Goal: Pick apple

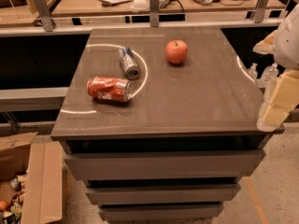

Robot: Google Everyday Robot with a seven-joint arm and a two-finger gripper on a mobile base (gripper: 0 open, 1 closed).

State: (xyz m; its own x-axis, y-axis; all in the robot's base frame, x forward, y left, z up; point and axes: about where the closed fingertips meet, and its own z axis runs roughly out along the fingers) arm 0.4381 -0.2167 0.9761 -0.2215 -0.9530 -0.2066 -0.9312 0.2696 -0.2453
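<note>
The apple (pixel 176 52) is small, round and reddish-orange with a short dark stem. It sits upright on the brown tabletop (pixel 196 101), towards the far middle. My gripper (pixel 279 101) shows as pale cream-coloured parts at the right edge of the view, level with the table's right front corner. It is well to the right of the apple and nearer the camera, and nothing is seen in it. A white part of the arm (pixel 288 41) is above it.
A crushed red soda can (pixel 109 88) lies at the left front. A silver can (pixel 129 63) lies on its side behind it, left of the apple. Drawers (pixel 159 164) sit under the top. A cardboard box (pixel 32 181) stands on the floor at left, and water bottles (pixel 261 73) at right.
</note>
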